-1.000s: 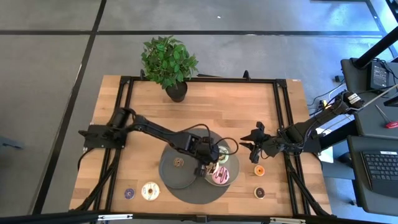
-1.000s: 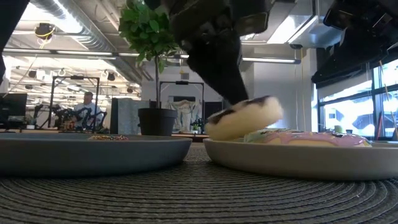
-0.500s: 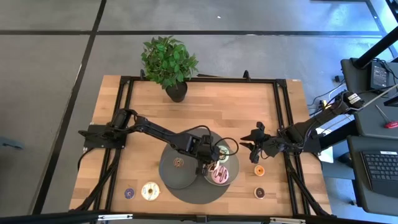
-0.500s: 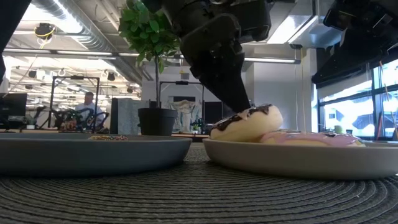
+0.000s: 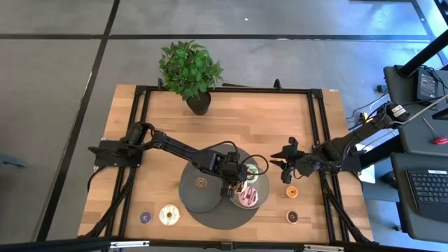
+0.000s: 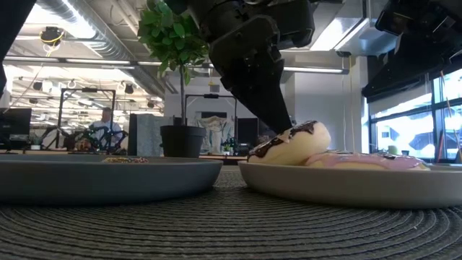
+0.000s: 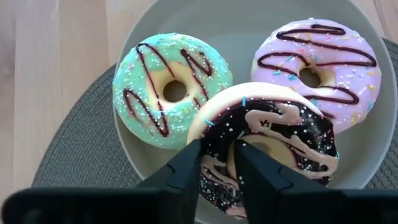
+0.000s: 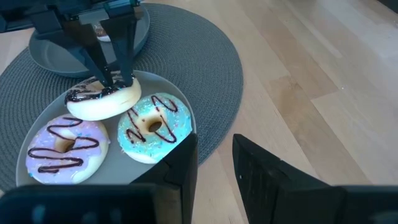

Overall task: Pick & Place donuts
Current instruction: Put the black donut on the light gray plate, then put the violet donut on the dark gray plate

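Observation:
The chocolate donut (image 7: 267,134) is in my left gripper (image 7: 217,147), which is opening around it over the right grey plate (image 7: 261,15). On that plate also lie the green donut (image 7: 171,87) and the pink donut (image 7: 317,62). A brown mini (image 5: 201,183) sits on the left plate (image 5: 190,196). The cream donut (image 5: 169,214) and purple mini (image 5: 145,218) lie on the wood near the front left. The orange mini (image 5: 291,192) and dark brown mini (image 5: 292,217) lie to the right. My right gripper (image 5: 282,168) hangs open right of the mat. My left gripper is opening around the chocolate donut's ring (image 7: 217,163), one finger (image 7: 252,168) over the hole and one (image 7: 186,171) outside the rim. It comes from above, pointing down (image 8: 115,62). The donut sits tilted, leaning on the pink donut (image 6: 361,160) and the green one.
Both plates stand on a round grey woven mat (image 5: 210,213). A potted plant (image 5: 190,70) stands at the far edge. A black frame (image 5: 318,126) runs around the tabletop. Bare wood lies between the mat and the plant.
My left gripper has come down over the right plate, and is opening to let go of the chocolate donut. The donut, held up and tipped a second ago, now leans on the pink and green donuts. The right arm has kept still.

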You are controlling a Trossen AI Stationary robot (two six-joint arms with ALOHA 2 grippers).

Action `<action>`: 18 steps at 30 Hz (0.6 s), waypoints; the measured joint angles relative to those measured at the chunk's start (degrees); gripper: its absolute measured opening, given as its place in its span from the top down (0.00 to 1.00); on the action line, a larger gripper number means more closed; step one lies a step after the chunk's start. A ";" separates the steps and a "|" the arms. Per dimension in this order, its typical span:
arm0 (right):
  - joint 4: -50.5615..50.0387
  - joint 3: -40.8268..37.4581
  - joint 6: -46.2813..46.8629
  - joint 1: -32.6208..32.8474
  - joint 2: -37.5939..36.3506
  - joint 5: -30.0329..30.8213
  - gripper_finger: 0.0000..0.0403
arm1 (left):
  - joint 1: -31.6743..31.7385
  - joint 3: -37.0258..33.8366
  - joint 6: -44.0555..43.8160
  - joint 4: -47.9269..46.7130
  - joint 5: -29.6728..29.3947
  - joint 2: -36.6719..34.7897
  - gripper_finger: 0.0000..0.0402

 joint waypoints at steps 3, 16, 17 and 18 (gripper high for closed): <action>0.01 0.00 0.00 -0.02 0.00 -0.02 0.74 | 0.00 0.00 -0.05 -0.02 -0.02 0.00 0.70; 0.01 0.00 0.00 0.00 0.00 -0.02 0.74 | -0.05 0.46 -5.28 -14.58 -2.41 -7.49 0.62; 0.02 0.00 0.00 0.00 0.00 -0.03 0.74 | -0.22 0.46 -6.68 -17.41 -1.81 -8.44 0.63; 0.01 0.00 -0.01 0.00 0.00 -0.04 0.74 | -0.49 0.37 -8.22 -19.81 -1.42 -9.23 0.63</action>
